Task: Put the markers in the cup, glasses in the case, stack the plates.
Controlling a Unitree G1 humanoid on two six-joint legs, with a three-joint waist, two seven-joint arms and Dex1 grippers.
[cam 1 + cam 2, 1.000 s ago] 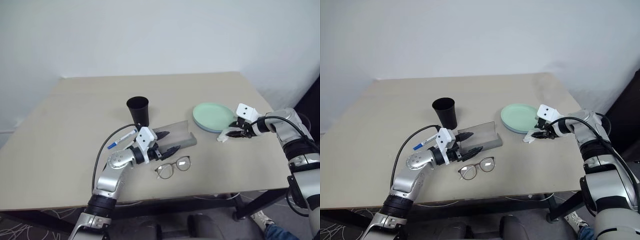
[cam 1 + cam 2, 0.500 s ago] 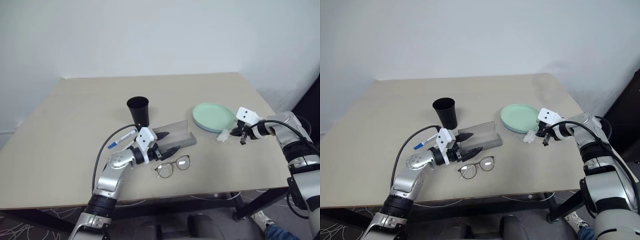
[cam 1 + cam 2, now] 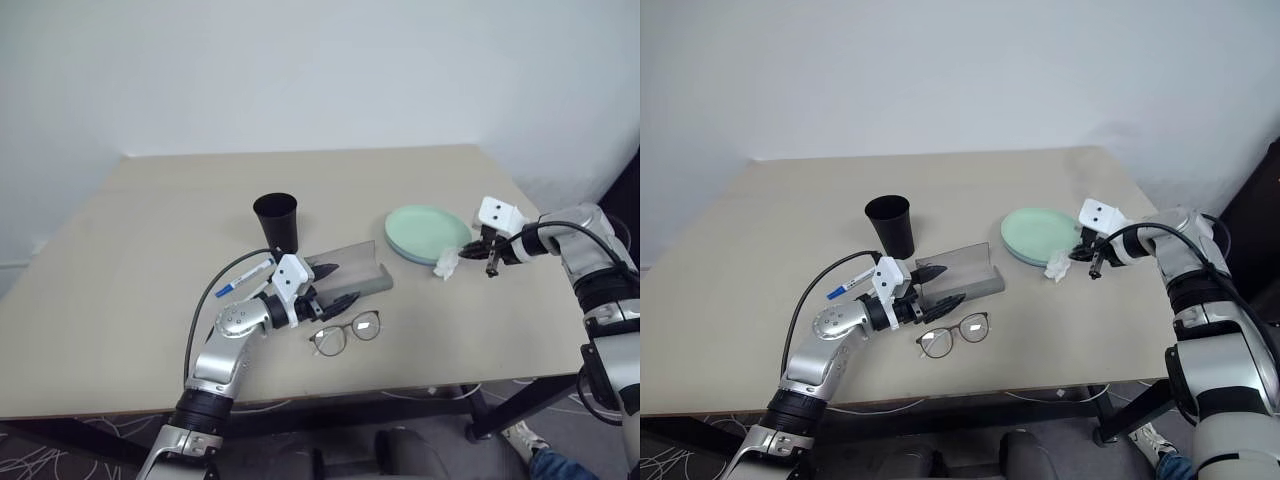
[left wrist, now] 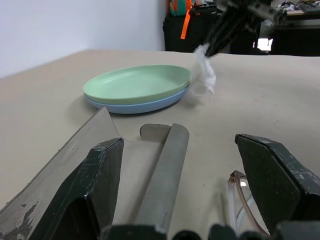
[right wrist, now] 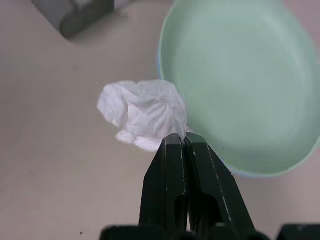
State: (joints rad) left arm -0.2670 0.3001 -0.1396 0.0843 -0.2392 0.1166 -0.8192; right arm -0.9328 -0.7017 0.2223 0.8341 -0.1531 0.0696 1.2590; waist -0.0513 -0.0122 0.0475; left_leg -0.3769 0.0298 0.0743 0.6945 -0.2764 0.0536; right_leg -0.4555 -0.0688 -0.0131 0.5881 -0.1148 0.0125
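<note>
Right gripper (image 5: 182, 145): pinched on paper wad (image 5: 142, 114), beside stacked plates (image 3: 428, 234). Left gripper (image 3: 335, 285): wide, empty, at case (image 3: 355, 272); glasses (image 3: 345, 334) near. Advice: carry wad clear, release away from plates.

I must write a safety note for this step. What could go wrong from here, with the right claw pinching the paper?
1. The right claw holds only an edge of the paper wad, so the wad may slip out.
2. The wad hangs beside the stacked plates; a low swing could nudge them.
3. The open left claw sits at the case, close to the glasses, and could push either.
</note>
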